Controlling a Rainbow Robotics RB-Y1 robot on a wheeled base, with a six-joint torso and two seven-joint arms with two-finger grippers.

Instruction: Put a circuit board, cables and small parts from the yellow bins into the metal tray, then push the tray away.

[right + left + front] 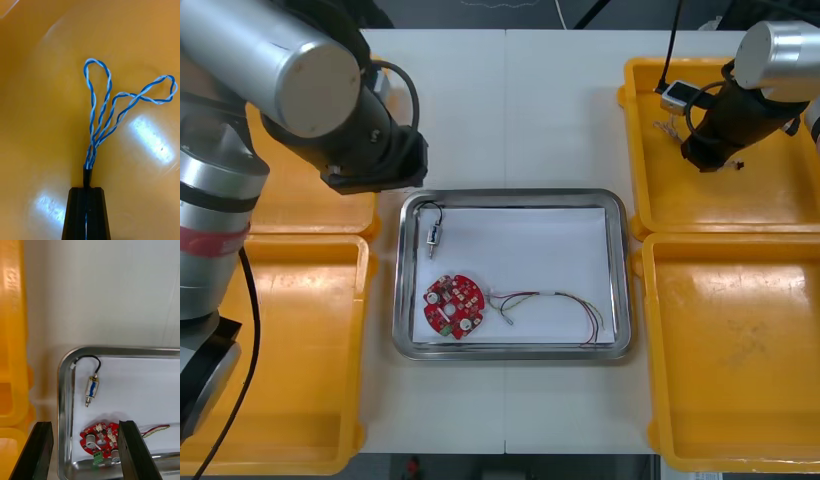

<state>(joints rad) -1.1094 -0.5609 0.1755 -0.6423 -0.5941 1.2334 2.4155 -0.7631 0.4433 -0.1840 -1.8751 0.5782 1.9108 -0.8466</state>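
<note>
Right claw tight on blue-white cable

We look steeply down on the light counter from above; our left wrist camera, nearer, shares the shiny rectangular metal tray.

The metal tray is free in its far right part. The circuit board and the red and yellow cable occupy the near side. The small metal part takes the far left corner, where the left arm overhangs.
</note>
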